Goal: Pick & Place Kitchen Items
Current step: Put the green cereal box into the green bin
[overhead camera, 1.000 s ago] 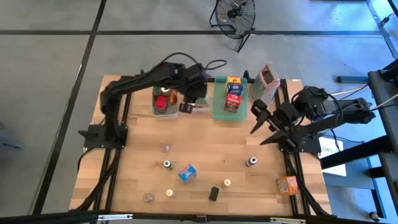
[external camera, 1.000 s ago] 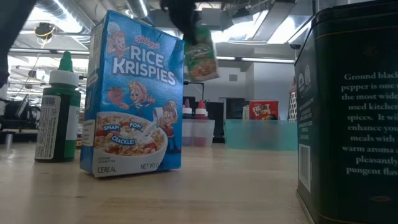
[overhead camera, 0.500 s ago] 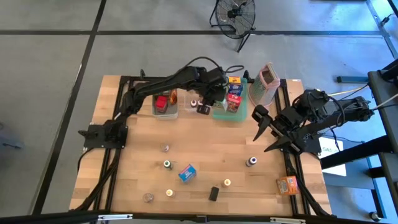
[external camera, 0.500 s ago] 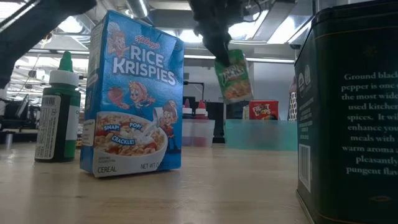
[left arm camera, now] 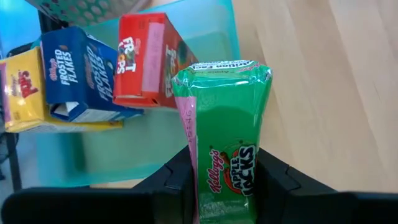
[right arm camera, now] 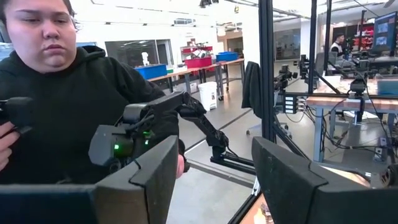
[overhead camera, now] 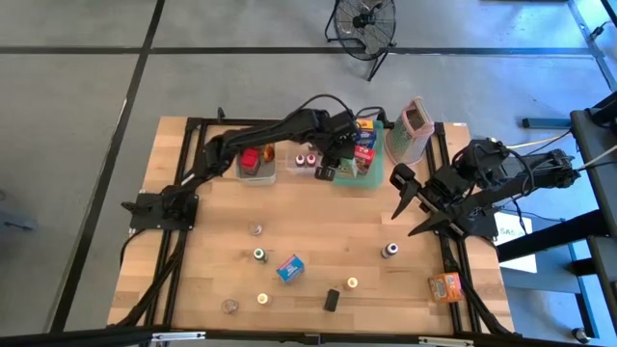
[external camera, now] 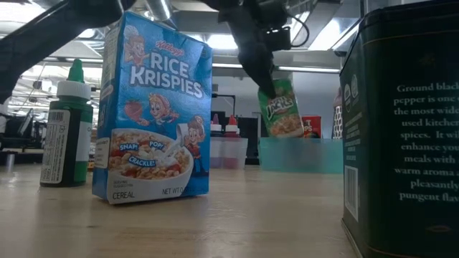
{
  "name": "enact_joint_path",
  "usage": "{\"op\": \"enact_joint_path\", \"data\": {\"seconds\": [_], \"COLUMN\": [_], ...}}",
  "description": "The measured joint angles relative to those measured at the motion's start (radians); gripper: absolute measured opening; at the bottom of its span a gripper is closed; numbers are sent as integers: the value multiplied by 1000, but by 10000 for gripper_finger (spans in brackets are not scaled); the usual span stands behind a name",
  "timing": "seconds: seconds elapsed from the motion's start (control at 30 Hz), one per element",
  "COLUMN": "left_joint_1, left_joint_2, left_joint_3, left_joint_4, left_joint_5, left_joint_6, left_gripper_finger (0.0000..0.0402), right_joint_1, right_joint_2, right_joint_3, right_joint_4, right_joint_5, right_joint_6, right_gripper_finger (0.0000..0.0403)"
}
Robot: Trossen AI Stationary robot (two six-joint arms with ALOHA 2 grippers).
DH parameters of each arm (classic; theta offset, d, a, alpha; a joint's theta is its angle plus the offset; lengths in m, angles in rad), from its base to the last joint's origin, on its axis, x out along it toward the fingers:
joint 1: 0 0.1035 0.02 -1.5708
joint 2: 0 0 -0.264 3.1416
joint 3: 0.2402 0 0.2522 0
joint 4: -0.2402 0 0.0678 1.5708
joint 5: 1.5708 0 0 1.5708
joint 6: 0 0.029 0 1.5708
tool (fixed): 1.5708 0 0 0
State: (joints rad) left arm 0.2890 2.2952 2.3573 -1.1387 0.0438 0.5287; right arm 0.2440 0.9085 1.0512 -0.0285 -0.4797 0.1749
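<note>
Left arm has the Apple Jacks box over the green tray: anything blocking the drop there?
Partly. The left gripper holds the Apple Jacks box at the green tray's near end, where bare floor shows. The Froot Loops, Frosted Flakes and yellow box crowd the far end. Nothing visible lies between.

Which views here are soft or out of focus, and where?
Low view: Rice Krispies box sharp, green tray behind blurred, ceiling lights glaring. Left wrist view: Apple Jacks box crisp in the left gripper. High view: evenly lit.
</note>
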Motion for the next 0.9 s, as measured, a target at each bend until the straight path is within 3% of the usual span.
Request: {"op": "enact_joint_path", "data": {"seconds": [0.33, 0.9], "left_joint_1": [0, -8], "left_joint_2": [21, 21], "left_joint_3": [-5, -125], "left_joint_4": [17, 51], "left_joint_5": [0, -21], "left_joint_6": [-46, -34], "left_gripper_finger": [102, 102], "right_joint_1": [0, 0], "right_joint_2": [0, 0], "right_joint_3": [1, 1], "right_joint_4": [-43, -43], "right_joint_5": [39, 41], "right_joint_6": [0, 0], "right_gripper_finger": [208, 208]}}
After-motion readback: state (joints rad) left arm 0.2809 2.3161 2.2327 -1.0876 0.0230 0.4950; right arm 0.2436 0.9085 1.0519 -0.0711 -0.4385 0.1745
